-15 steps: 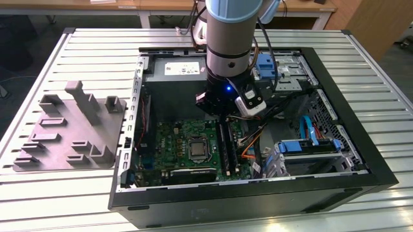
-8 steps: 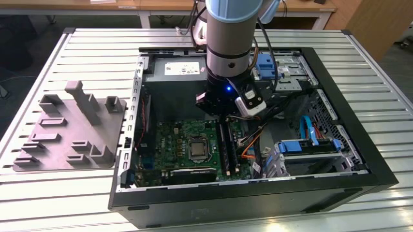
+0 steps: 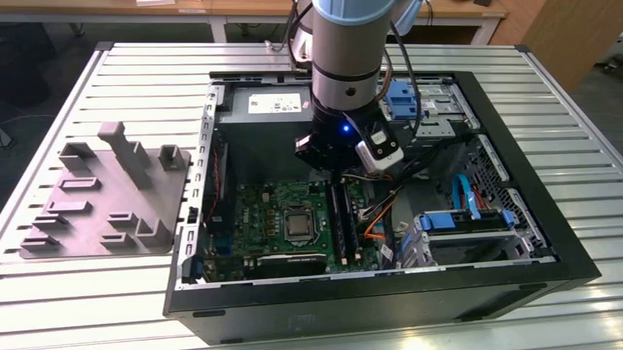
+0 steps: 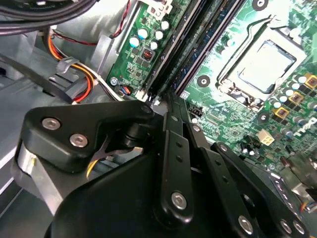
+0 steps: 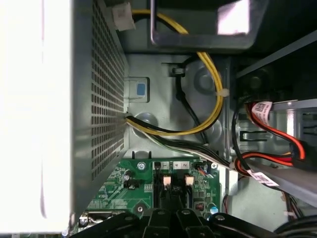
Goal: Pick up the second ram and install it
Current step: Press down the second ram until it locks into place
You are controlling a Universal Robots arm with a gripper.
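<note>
Second ram down at the motherboard, gripper over one end

It lies as a dark bar along the slots beside the CPU socket. The gripper's fingers are drawn together at its end, and I cannot tell whether they pinch it or only press. Pushing at one end could seat it crooked, leaving the other end unlatched or straining the board.

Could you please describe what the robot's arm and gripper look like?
The arm is a silver-grey cylinder with a light-blue cap, a small blue light near the wrist and dark cables alongside. The gripper is black, built from flat jointed links fastened with silver screws.
</note>
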